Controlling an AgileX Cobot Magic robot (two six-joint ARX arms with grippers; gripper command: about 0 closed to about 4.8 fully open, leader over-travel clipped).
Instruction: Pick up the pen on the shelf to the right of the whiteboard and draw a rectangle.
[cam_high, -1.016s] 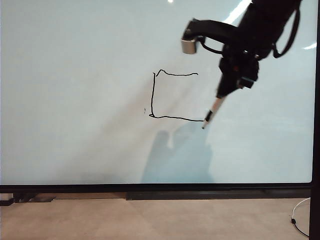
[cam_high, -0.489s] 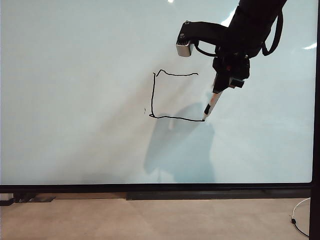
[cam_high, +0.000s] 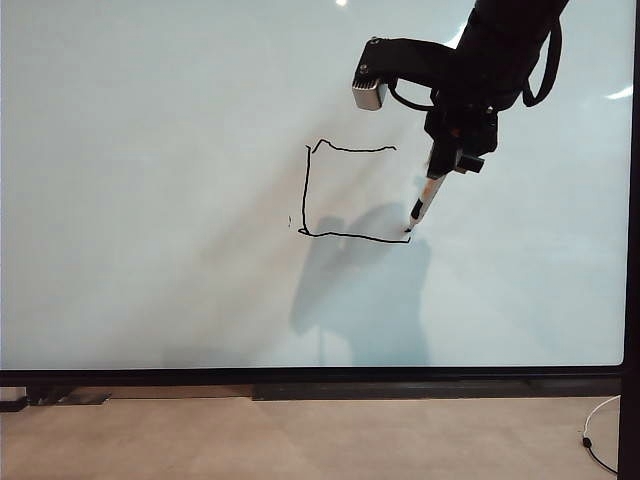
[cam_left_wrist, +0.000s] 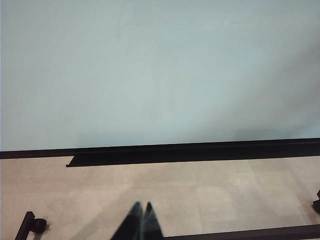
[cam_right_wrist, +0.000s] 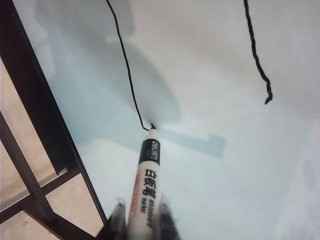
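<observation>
floor (cam_high: 300, 440): beige, smooth | cable (cam_high: 597, 435): white, right | ceiling-light glare above

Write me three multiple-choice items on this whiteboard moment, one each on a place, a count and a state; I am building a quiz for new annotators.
1. Where is the tip of the pen?
A. at the lower right corner of the rectangle
B. at its upper left corner
C. on the floor

2. How many sides of the rectangle are drawn?
A. one
B. three
C. four

3. What is the right gripper doing?
A. hanging open over the whiteboard
B. shut on the pen
C. resting on the shelf

Answers:
1 A: the exterior view shows the tip where the bottom line ends.
2 B: the top, left and bottom lines are there and the right side is missing.
3 B: the right wrist view shows its fingers clamped around the barrel.

The left gripper sits shut, low over the floor.
</observation>
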